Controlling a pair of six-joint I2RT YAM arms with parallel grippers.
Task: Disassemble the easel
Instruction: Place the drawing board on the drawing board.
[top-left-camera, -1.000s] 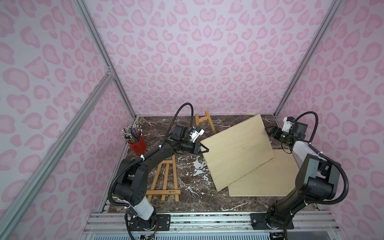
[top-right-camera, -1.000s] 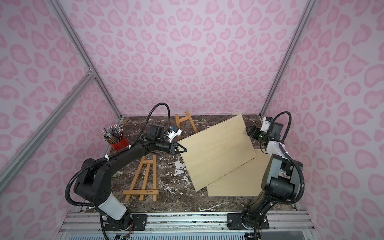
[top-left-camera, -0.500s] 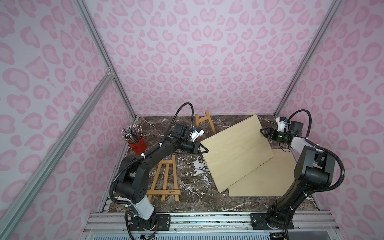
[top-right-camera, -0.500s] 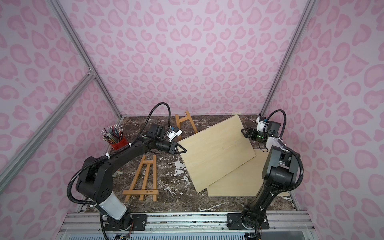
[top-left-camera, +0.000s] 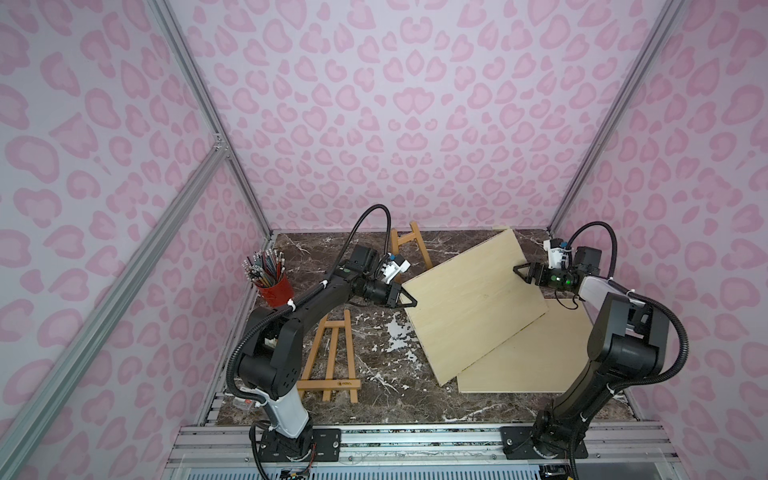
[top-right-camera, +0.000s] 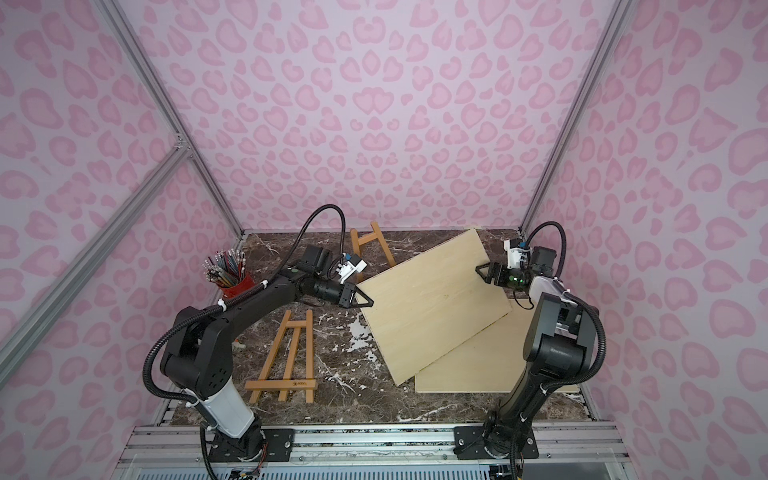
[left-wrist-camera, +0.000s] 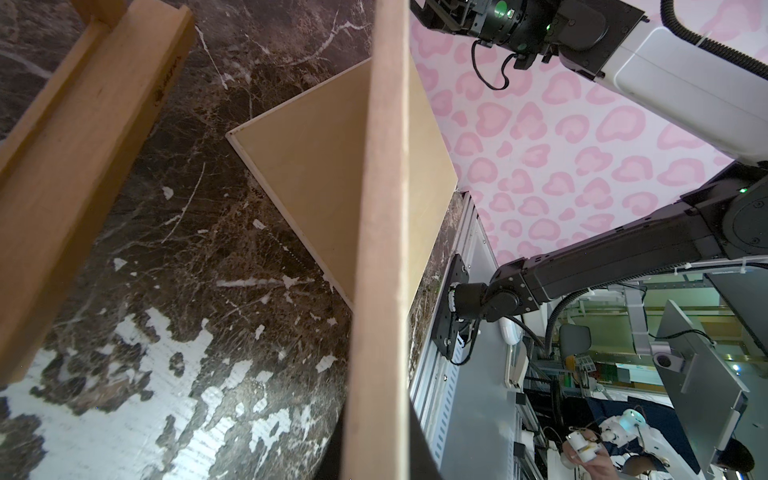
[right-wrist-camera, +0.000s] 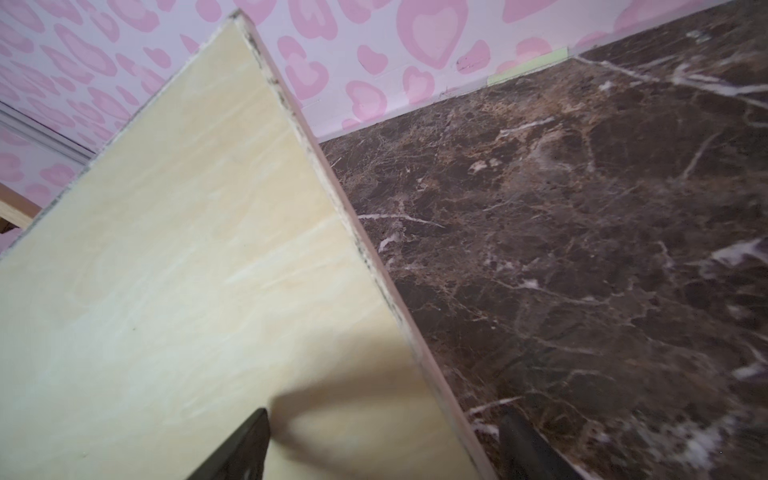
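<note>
Easel frames, two of them, were on the marble table (top-left-camera: 374, 399). The standing easel (top-left-camera: 409, 245) was at the back, just behind the left arm's wrist, and the flat easel (top-left-camera: 330, 357) lay near that arm's base. The raised board (top-left-camera: 469, 307) hung tilted between the arms and overlapped the lower board (top-left-camera: 536, 361), which lay flat on the table.

What worried me was how that panel was carried. A wide sheet was pinched at a single spot on one edge, so it looked ready to swivel or slide in the grip. If it did, its low corner would scrape or slap down on the lower board. I could not tell whether that corner was already touching. If the right side closed off-square, it could lever the sheet out of the left pinch. If the left side let go too soon, the whole thing would drop. The standing easel was close enough to the left wrist that a swing back could knock it over.

As for the tools, the left gripper (top-left-camera: 409, 300) was clamped tight on the raised board's near edge, and the wrist view looked straight along that edge (left-wrist-camera: 382, 249). The right gripper (top-left-camera: 519, 272) stood wide open at the opposite edge and held nothing. In its wrist view, one of its fingers (right-wrist-camera: 245, 440) hovered over the board's face and cast a shadow there. The other finger sat beyond the edge, over bare marble. I saw no contact.
</note>
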